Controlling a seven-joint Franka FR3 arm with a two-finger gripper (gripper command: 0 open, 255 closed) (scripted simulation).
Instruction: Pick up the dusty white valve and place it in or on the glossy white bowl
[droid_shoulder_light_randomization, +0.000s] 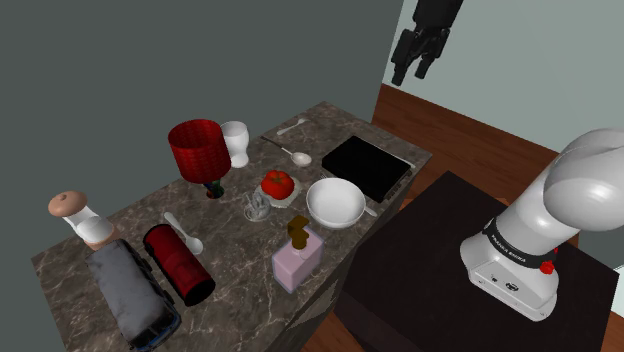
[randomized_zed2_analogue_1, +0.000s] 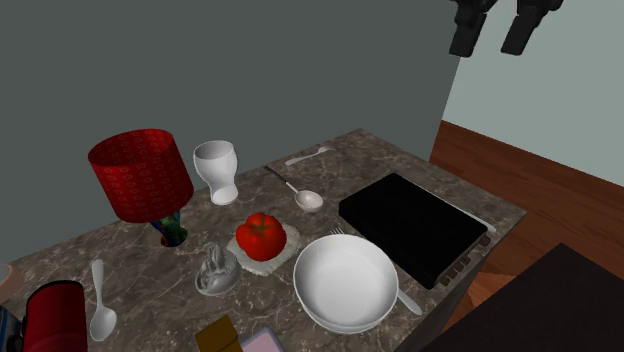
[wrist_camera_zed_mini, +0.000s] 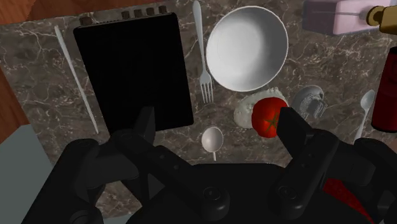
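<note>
I see the gripper (droid_shoulder_light_randomization: 412, 72) high above the counter (droid_shoulder_light_randomization: 240, 268), well clear of everything on it. The fingers (wrist_camera_zed_mini: 146, 121) stand wide apart and hold nothing. In the wrist view it looks straight down on the layout.

The valve (droid_shoulder_light_randomization: 257, 207) is small and greyish white. It sits on the counter touching or just beside the pale little base under the red tomato (droid_shoulder_light_randomization: 277, 183); I can't tell which. In the shoulder view the valve is left of the bowl (droid_shoulder_light_randomization: 335, 203) and right of the red lamp (droid_shoulder_light_randomization: 198, 150). In the second exterior view the valve (randomized_zed2_analogue_1: 215, 270) is lower left of the tomato (randomized_zed2_analogue_1: 260, 235) and apart from the bowl (randomized_zed2_analogue_1: 345, 283). In the wrist view the valve (wrist_camera_zed_mini: 310, 100) is next to the tomato (wrist_camera_zed_mini: 268, 116).

The bowl (wrist_camera_zed_mini: 247, 48) is white and upright, with nothing in it. A fork (wrist_camera_zed_mini: 202, 57) lies between it and the black slab (wrist_camera_zed_mini: 133, 67). A spoon (wrist_camera_zed_mini: 212, 139) lies near the tomato. There's a white goblet-shaped cup (randomized_zed2_analogue_1: 217, 170) beside the lamp (randomized_zed2_analogue_1: 140, 175). A pink bottle (droid_shoulder_light_randomization: 297, 260) with a brown cap stands near the counter edge, and a red can (droid_shoulder_light_randomization: 178, 263) lies on its side further along. The white arm (droid_shoulder_light_randomization: 560, 200) rises from the dark stand (droid_shoulder_light_randomization: 440, 260).
</note>
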